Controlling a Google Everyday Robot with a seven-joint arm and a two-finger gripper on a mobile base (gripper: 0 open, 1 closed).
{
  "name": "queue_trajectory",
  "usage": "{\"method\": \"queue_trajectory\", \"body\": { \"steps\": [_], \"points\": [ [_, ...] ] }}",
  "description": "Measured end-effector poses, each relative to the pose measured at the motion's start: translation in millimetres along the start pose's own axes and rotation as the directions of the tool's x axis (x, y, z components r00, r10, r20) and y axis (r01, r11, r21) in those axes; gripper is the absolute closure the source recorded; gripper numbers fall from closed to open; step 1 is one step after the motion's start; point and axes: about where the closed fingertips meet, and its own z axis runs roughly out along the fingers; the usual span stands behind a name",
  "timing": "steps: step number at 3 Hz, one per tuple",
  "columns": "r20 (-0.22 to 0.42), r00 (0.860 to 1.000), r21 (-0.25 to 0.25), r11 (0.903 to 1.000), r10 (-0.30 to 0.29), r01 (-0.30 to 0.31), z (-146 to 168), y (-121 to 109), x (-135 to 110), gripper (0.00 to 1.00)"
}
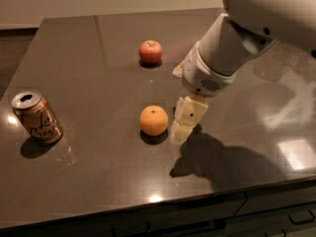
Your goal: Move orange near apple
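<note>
Over the right half of a broad dark glossy tabletop [89,58] reaches the robot's bulky white arm [232,43], hanging its cream-coloured gripper [183,125] low; it is spread wide open, and it seems to hold nothing. A copper-coloured drink can [37,117] stands far off to one side, the round plain orange [154,120] rests just beside the gripper, between it and the drink can, and the small red apple [150,52] sits well apart farther back. A sideways nudge from so close could roll the orange toward the drink can, not the apple.
</note>
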Motion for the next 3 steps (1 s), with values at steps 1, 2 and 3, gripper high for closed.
{"method": "queue_trajectory", "body": {
  "steps": [1, 2, 3],
  "points": [
    [0.018, 0.999, -0.032, 0.9988, -0.036, 0.037, 22, 8, -12, 0.00],
    [0.026, 0.998, -0.046, 0.9972, -0.057, 0.058, 37, 13, -17, 0.00],
    [0.030, 0.997, -0.049, 0.9963, -0.069, 0.071, 47, 17, -19, 0.10]
  ]
}}
